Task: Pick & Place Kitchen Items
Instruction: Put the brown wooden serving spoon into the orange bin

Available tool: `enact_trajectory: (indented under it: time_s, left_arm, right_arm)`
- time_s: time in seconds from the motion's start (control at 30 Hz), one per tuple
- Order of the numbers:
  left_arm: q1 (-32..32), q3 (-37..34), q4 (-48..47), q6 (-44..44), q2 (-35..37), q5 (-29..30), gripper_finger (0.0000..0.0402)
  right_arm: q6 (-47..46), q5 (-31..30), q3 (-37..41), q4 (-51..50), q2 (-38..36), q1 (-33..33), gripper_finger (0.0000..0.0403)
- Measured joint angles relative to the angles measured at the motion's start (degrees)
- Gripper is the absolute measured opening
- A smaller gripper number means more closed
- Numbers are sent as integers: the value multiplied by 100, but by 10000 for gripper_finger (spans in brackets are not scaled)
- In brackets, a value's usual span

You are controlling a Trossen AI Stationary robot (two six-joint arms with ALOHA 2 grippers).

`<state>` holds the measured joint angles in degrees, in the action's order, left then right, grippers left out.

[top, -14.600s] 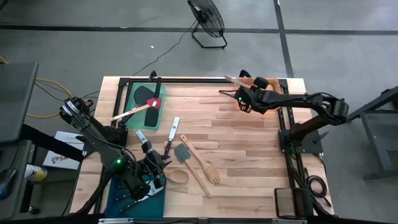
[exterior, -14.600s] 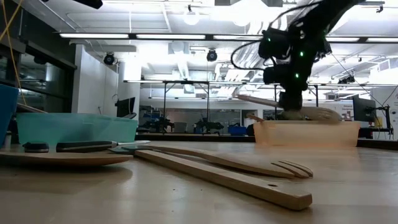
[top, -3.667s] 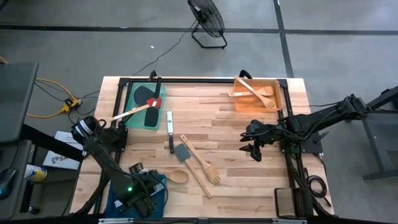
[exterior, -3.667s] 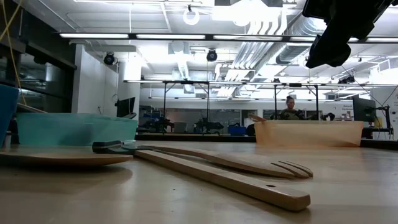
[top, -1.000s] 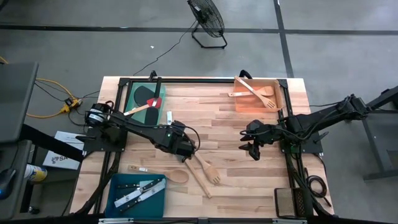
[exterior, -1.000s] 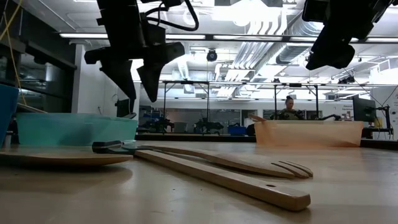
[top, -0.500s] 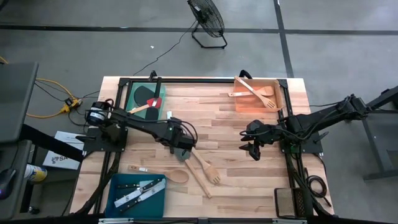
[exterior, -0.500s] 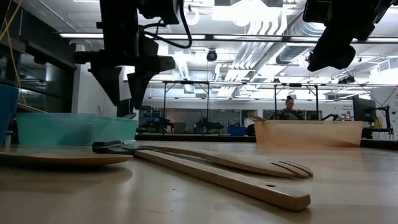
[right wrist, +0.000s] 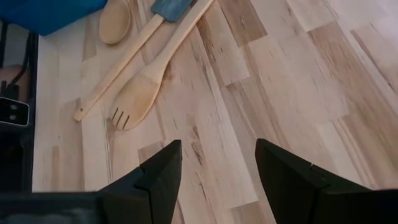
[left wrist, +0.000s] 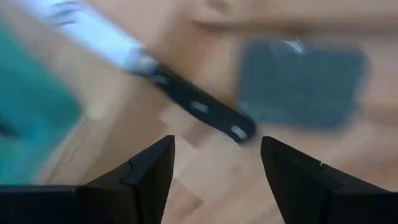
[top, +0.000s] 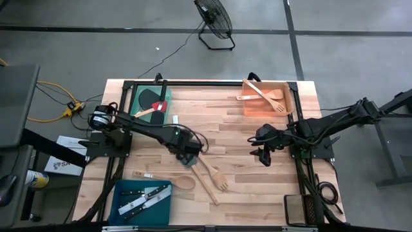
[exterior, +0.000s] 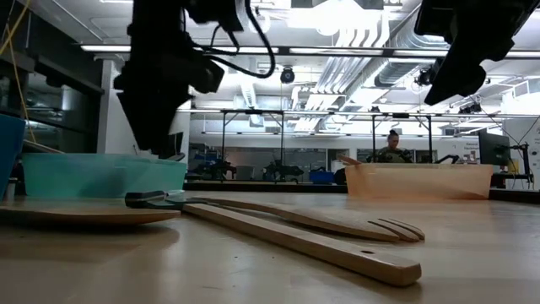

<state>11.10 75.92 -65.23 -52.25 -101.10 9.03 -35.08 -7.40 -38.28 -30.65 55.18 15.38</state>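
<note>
A black-handled steel knife (left wrist: 199,109) lies flat on the wooden table, its blade (top: 174,120) pointing toward the far edge. Beside it lies a grey-headed spatula (left wrist: 301,84). My left gripper (left wrist: 214,162) hangs open above the knife's handle end, pointing down; the high view shows it at the table's middle left (top: 187,151). A wooden slotted turner (top: 215,175) and a wooden spoon (top: 183,182) lie nearer the front edge. My right gripper (top: 262,154) waits open above bare table right of centre, touching nothing.
A green tray (top: 151,103) with spatulas stands at the far left. An orange tray (top: 265,96) with wooden utensils stands at the far right. A teal tray (top: 141,200) with knives sits at the near left. Bare wood lies between the two grippers.
My left gripper has rolled about its downward-pointing line while staying above the knife and the spatula. In the low view its two fingers showed apart before and now stand one behind the other. The utensils on the table have not moved.
</note>
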Motion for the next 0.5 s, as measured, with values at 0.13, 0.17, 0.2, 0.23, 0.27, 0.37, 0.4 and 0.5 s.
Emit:
enact_trajectory:
  time_s: [0.13, 0.17, 0.2, 0.23, 0.27, 0.37, 0.4, 0.5]
  left_arm:
    - [364, 0, 161, 1287, 0, -309, 232]
    - [463, 0, 179, 1570, 0, -358, 232]
    - [561, 0, 210, 1846, 0, -384, 232]
    - [659, 0, 248, 2110, 0, -390, 232]
    - [751, 0, 295, 2332, 0, -416, 232]
    - [1000, 0, 587, 2764, 0, -452, 232]
    - [1073, 0, 714, 2809, 0, -452, 232]
    - [1290, 0, 1060, 2805, 0, -456, 232]
  right_arm:
    - [60, -12, 0, 0, 0, 0, 196]
    - [62, -24, 0, 0, 0, 1, 196]
    - [62, -28, 0, 0, 0, 1, 196]
    - [62, -28, 0, 0, 0, 1, 196]
    - [62, -28, 0, 0, 0, 1, 196]
    - [57, -31, 0, 0, 0, 0, 196]
    - [53, -30, 0, 0, 0, 1, 196]
    - [45, -22, 0, 0, 0, 2, 196]
